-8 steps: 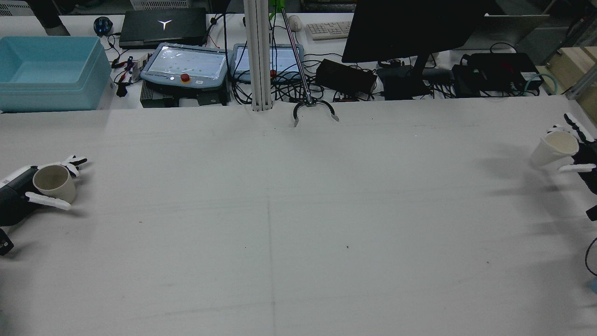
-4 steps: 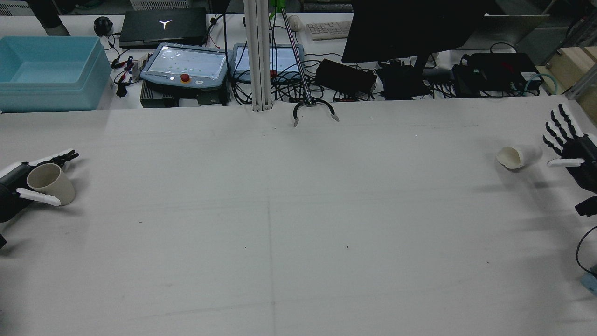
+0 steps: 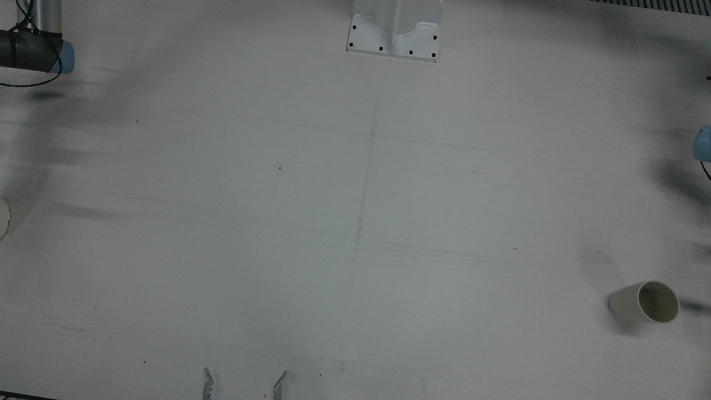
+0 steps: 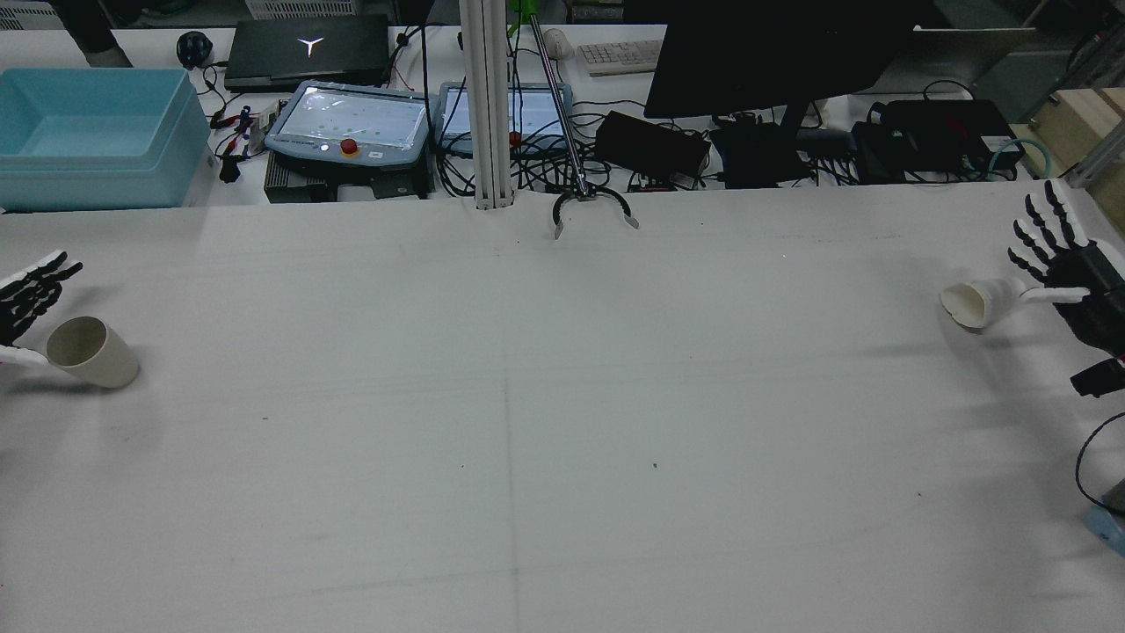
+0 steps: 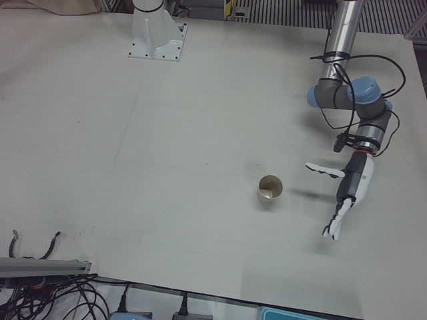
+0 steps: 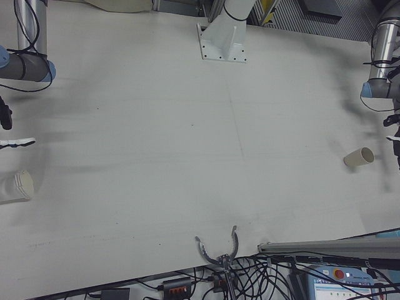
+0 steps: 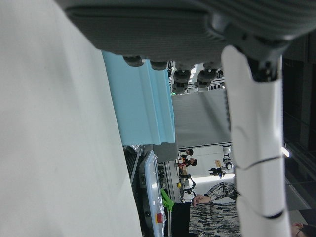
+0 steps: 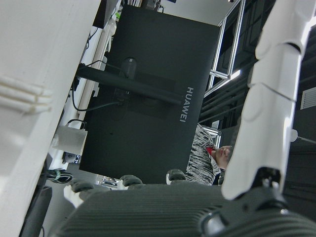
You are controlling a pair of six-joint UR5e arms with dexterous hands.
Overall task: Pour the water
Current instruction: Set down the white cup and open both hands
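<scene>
Altogether two cups (image 4: 92, 352) (image 4: 974, 302), two robot hands (image 4: 26, 290) (image 4: 1059, 259).

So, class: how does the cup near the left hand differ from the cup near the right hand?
The left cup stands upright on its base; the right cup lies on its side. The left cup looks beige, the right cup whiter. Both sit free on the table, each beside an open hand: left hand, right hand.

Beige cup (image 4: 90, 352); white cup (image 4: 974, 303); pale grey table (image 4: 562, 422); light-blue bin (image 4: 97, 136)
</scene>
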